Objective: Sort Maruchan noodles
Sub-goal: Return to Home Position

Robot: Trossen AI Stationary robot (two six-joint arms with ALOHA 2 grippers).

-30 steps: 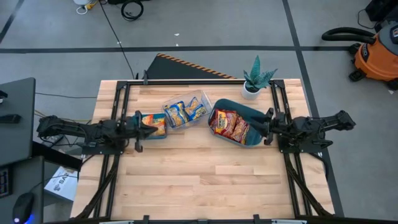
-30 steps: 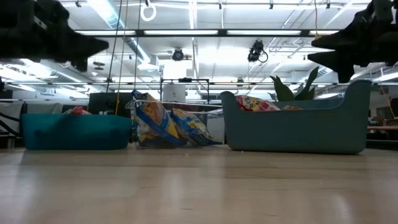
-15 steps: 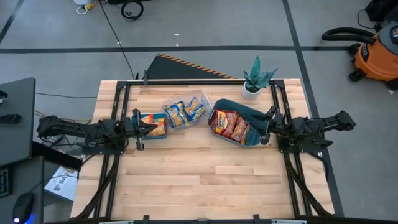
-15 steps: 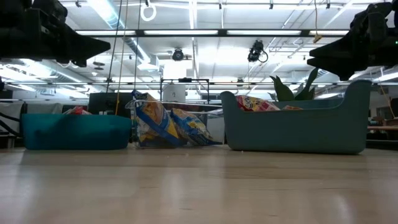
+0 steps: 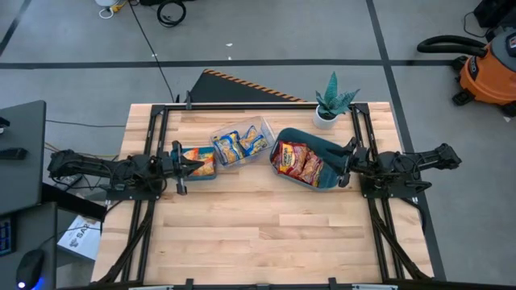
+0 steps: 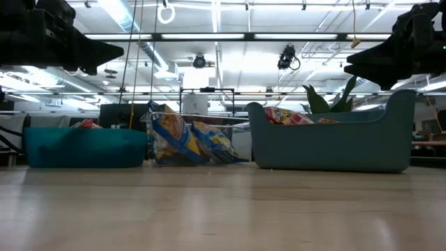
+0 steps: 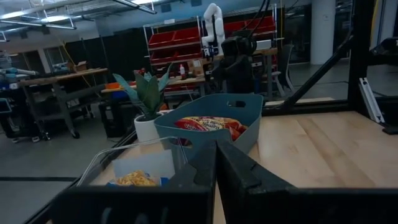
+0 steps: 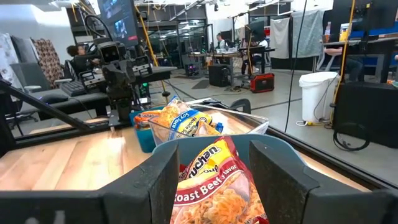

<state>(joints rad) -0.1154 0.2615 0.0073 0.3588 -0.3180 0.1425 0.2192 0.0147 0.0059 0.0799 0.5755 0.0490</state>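
Observation:
The Maruchan noodles lie in three containers along the table's far half. Orange-and-yellow packets point(image 5: 201, 158) fill the small teal bin point(image 5: 208, 178) on the left. Blue-and-yellow packets point(image 5: 238, 145) sit in the clear tray point(image 5: 262, 126) in the middle. Red-and-yellow packets point(image 5: 298, 161) lie in the large teal bin point(image 5: 319, 138) on the right. My left gripper point(image 5: 196, 165) hovers shut above the small bin's left rim, its fingers closed together point(image 7: 216, 163). My right gripper point(image 5: 342, 163) hovers open above the large bin's right end, with a red packet point(image 8: 211, 180) showing between its fingers.
A potted plant point(image 5: 330, 103) stands at the table's far right corner, behind the large bin. The near half of the wooden table point(image 5: 266, 234) is bare. Black frame rails run along the left, right and far edges.
My right gripper has stayed over the large bin's right end. The packets and containers have stayed where they were.

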